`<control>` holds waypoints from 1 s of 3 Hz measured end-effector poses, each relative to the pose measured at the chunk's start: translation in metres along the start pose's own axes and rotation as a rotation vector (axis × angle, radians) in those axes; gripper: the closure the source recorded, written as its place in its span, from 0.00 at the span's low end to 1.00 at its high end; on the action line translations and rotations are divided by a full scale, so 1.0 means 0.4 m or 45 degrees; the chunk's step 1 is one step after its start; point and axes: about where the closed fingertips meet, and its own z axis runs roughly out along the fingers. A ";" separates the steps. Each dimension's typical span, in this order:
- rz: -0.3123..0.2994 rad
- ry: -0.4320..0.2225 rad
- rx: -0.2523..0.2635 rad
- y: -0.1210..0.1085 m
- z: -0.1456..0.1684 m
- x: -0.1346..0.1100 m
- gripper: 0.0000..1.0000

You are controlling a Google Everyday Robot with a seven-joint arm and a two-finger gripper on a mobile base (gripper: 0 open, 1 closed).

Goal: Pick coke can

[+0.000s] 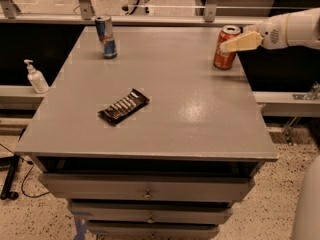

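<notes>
well, only the one camera view to go through. the coke can stands upright at the far right corner of the grey table, near the edge, so it can be reached from that side. the gripper comes in from the can's right on a white arm, level with the can's upper half and overlapping it, likely lined up for a side grasp. whether it is spread or closed on the can, i cannot tell. well to the can's left stands a slim blue-and-silver can, not the target. a dark snack wrapper lies left of and nearer than the coke can, clear of the approach.
</notes>
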 end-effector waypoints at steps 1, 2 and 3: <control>0.009 -0.039 -0.054 0.026 0.017 -0.008 0.41; 0.009 -0.089 -0.118 0.069 0.005 -0.030 0.64; -0.058 -0.159 -0.235 0.154 -0.028 -0.127 0.87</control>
